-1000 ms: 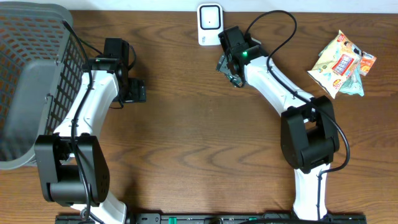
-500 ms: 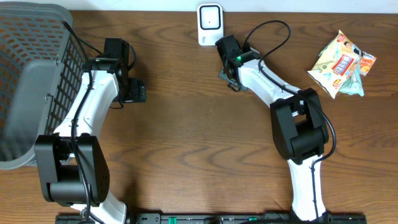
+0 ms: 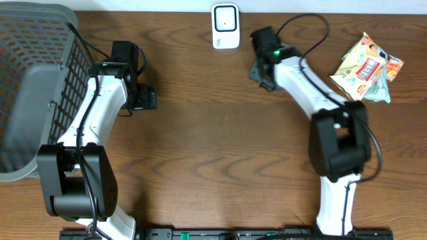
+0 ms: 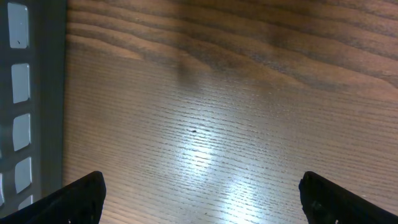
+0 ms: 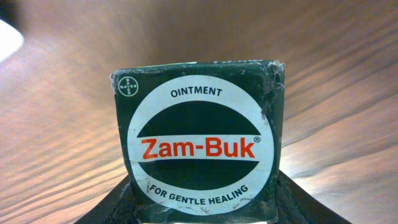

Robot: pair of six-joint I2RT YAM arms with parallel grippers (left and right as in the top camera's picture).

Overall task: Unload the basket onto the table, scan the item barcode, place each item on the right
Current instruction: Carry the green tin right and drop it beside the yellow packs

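Note:
A dark green Zam-Buk ointment box [image 5: 199, 143] fills the right wrist view, its round white label facing the camera. My right gripper [image 5: 202, 216] is shut on its lower sides, one finger [image 5: 102, 210] showing at each flank. No barcode shows on this face. From overhead the right gripper [image 3: 262, 75] with the box [image 3: 256, 69] is at the back of the table, just right of the white scanner [image 3: 225, 27]. My left gripper [image 3: 144, 98] hangs open over bare wood beside the basket, nothing between its fingertips [image 4: 81, 199].
A large grey mesh basket [image 3: 33, 80] takes up the left side, and its wall [image 4: 31, 93] shows in the left wrist view. Several snack packets [image 3: 367, 65] lie at the back right. Black cables arc over the right arm.
The right gripper's jaws narrowed onto the green box, and it has shifted right, away from the scanner's front. The left arm has not moved.

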